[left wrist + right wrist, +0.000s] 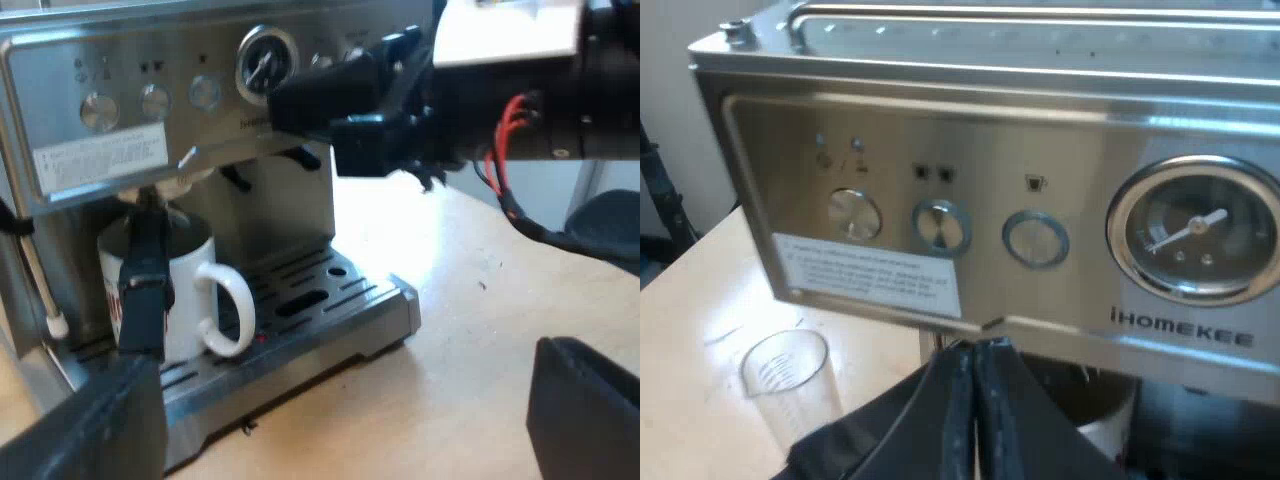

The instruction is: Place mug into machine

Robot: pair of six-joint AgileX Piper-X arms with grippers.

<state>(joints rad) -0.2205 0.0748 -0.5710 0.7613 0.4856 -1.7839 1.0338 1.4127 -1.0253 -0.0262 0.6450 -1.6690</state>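
Left wrist view: the mug [185, 290] is seen standing upright on the drip tray [330, 300] of the espresso machine [90, 70], directly under the brewing head. That is where the task wants it, so the placing is judged done or all but done. The mug is white, with a loop handle turned out over the tray's slots. Some red print on its side is partly hidden by a dark upright bar [145, 270] in front of it. This may be the holder's handle, though that cannot be settled. The left gripper [345, 375] is held apart from the mug, over the table [460, 300]. Its fingers are spread wide with nothing between them, which suits a mug that stands by itself and needs no support. The right gripper [285, 105] is found up at the front panel, just beside the pressure dial [265, 60] and well clear of the mug.

Right wrist view: the right gripper's two fingers are pressed flat together and nothing is held. They are poised just below the row of buttons [940, 225], a posture judged fit for pushing a button rather than for grasping. What seems to be the mug's white rim is glimpsed beneath the panel, behind the fingers. A measuring glass [790, 375] is left on the table beside the machine, apart from the mug.
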